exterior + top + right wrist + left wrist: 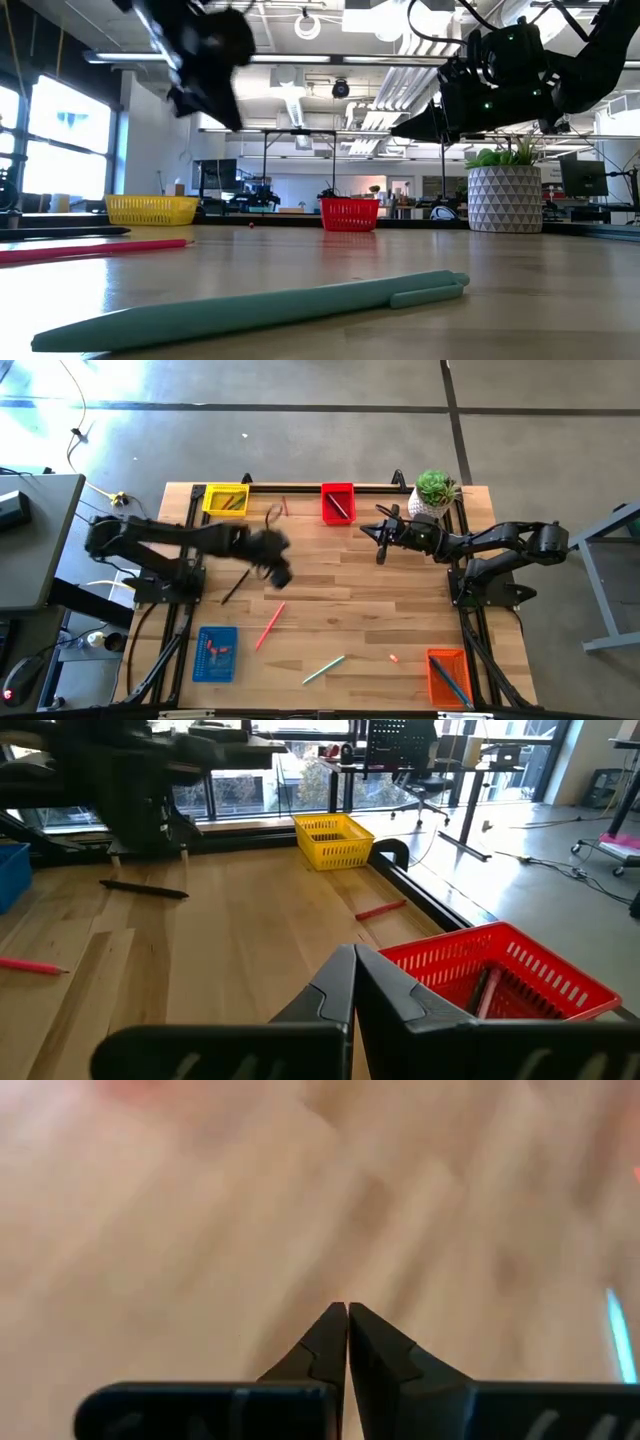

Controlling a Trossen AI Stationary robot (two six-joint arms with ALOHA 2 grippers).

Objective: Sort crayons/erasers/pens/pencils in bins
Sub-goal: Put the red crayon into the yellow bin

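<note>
Four bins stand on the wooden table: yellow [225, 498] and red [337, 502] at the far edge, blue [215, 653] and orange [448, 676] at the near edge. A black pen [236, 588], a pink pencil [270, 625], a teal pen [323, 669] and a small orange piece [394, 657] lie loose on the table. My left gripper [347, 1308] is shut and empty above the table's middle [283, 573], beside the black pen. My right gripper [355, 950] is shut and empty, raised near the red bin [500, 970].
A white plant pot [434, 495] stands at the far right corner, behind my right arm. A short red stick [284, 507] lies between the yellow and red bins. Black frame rails run along the table's far and side edges.
</note>
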